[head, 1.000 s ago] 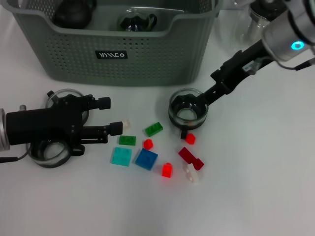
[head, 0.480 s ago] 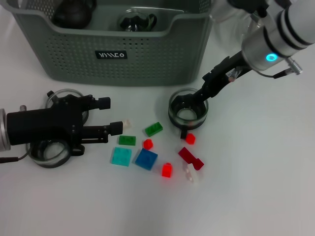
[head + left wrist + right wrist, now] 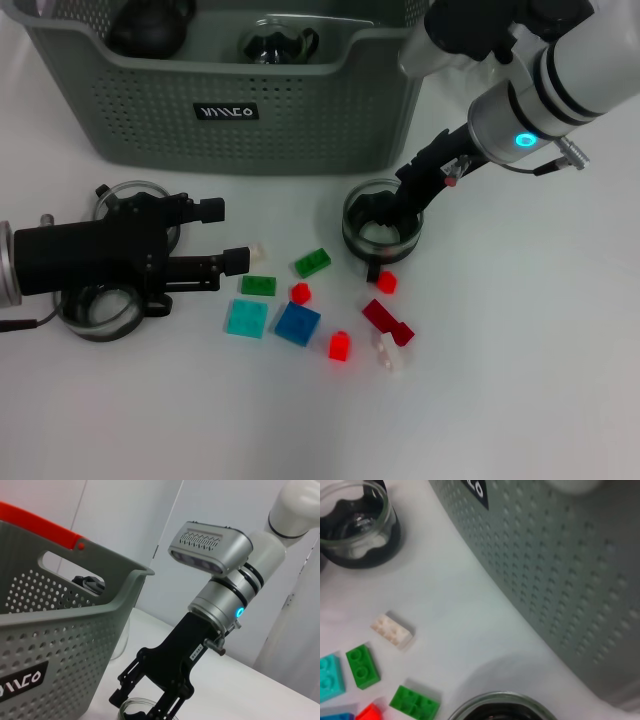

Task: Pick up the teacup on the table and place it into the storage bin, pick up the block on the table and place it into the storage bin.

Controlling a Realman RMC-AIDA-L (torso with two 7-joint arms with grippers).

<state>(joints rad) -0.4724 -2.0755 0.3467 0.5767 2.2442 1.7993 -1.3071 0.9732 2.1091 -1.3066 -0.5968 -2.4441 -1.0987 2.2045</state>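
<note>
The right gripper [image 3: 385, 212] reaches down from the upper right into the mouth of the glass teacup [image 3: 382, 228], which stands on the white table [image 3: 520, 350] just in front of the storage bin [image 3: 240, 100]. From the head view its fingers straddle the cup's far rim, 1 seemingly inside and 1 outside (a rim pinch suits a thin glass wall), but I cannot tell whether they have closed on it yet. The cup sits flat on the table, so the lift has not begun, I judge.

The left gripper [image 3: 232, 262] hovers well above the table at the left, its 2 fingers wide open and empty, pointing toward the scattered blocks; the small white block [image 3: 258, 251] lies just beside its tips. It looks staged for the block step. 2 more glass cups [image 3: 105, 312] sit under that arm.

The blocks, among them a green one [image 3: 312, 262] and a blue one [image 3: 298, 323], lie between the 2 arms. The bin already holds dark items near its back wall.
</note>
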